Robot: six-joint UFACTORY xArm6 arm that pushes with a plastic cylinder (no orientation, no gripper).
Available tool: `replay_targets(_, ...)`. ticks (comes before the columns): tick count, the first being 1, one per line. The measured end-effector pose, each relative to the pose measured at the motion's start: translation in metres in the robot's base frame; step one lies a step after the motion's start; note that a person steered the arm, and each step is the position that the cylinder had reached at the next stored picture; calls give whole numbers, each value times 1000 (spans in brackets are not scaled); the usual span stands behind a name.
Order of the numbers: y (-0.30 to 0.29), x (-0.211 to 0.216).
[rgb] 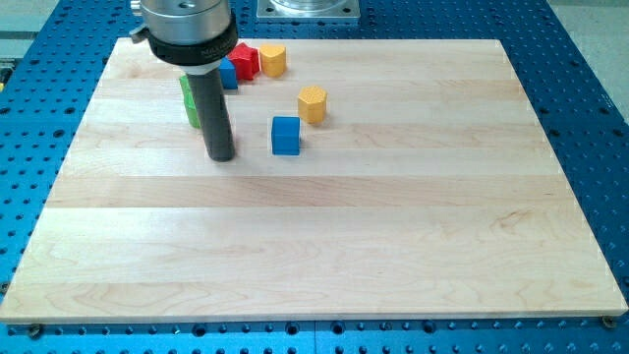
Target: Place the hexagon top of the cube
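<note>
A blue cube (286, 135) sits on the wooden board (324, 236) left of the middle, toward the view's top. A yellow hexagon (313, 103) lies just above and right of it, a small gap apart. My tip (222, 156) rests on the board to the left of the blue cube, with a gap of about one cube width. The rod rises from it to the arm's head at the view's top left.
At the top left are a red block (245, 61), a second yellow block (273, 60) and another blue block (228, 74), close together. A green block (189, 98) is partly hidden behind the rod. Blue perforated table (580, 59) surrounds the board.
</note>
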State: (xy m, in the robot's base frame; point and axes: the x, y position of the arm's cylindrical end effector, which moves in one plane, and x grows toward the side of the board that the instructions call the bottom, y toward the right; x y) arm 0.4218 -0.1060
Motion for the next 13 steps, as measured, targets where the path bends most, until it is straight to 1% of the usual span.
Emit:
replay_targets(1, 49, 42)
replay_targets(2, 133, 31)
replay_targets(3, 133, 0)
replay_targets(5, 79, -13)
replay_targets(6, 67, -15)
replay_targets(7, 91, -15)
replay_targets(8, 177, -38)
replay_targets(9, 173, -91)
replay_targets(10, 133, -94)
replay_targets(11, 110, -92)
replay_targets(12, 155, -90)
replay_targets(13, 182, -80)
